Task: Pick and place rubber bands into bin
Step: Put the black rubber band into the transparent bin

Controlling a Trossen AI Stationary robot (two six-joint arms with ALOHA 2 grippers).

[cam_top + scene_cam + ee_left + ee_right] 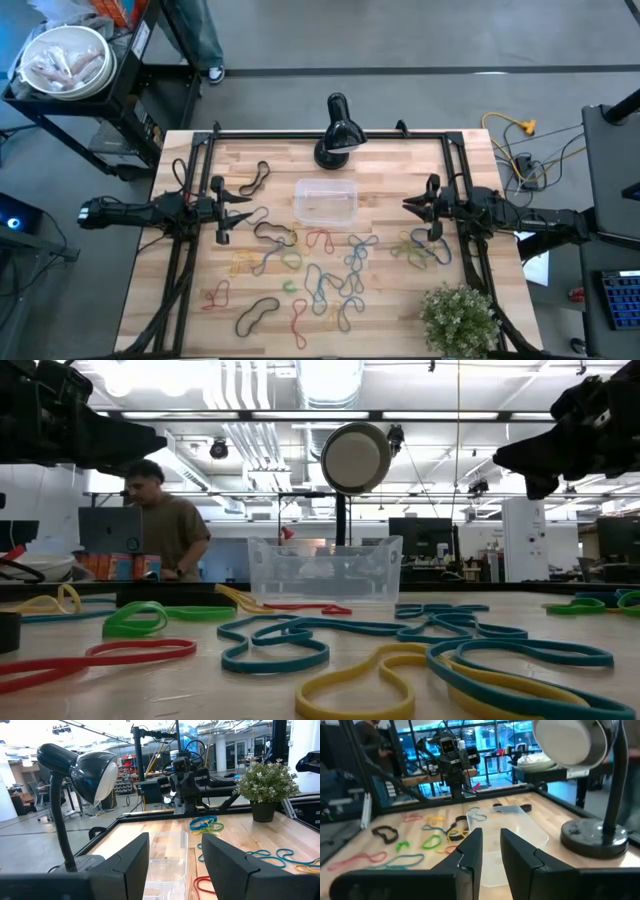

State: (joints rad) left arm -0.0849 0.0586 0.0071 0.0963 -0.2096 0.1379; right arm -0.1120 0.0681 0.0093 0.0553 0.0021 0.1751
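Flanking the bin (325,202), both tools hover over rubber bands (330,275).

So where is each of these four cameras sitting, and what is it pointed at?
High view: overhead, looking straight down; both arms flank the bin.
Low view: table height, facing the room; rubber bands up close, arms overhead.
Left wrist view: on the left arm, past the open left tool, facing the right arm.
Right wrist view: on the right arm, past the right tool, facing the left arm.
Shared: bin and lamp appear in every view.

Colourful rubber bands (325,275) scattered beside clear bin (325,201).
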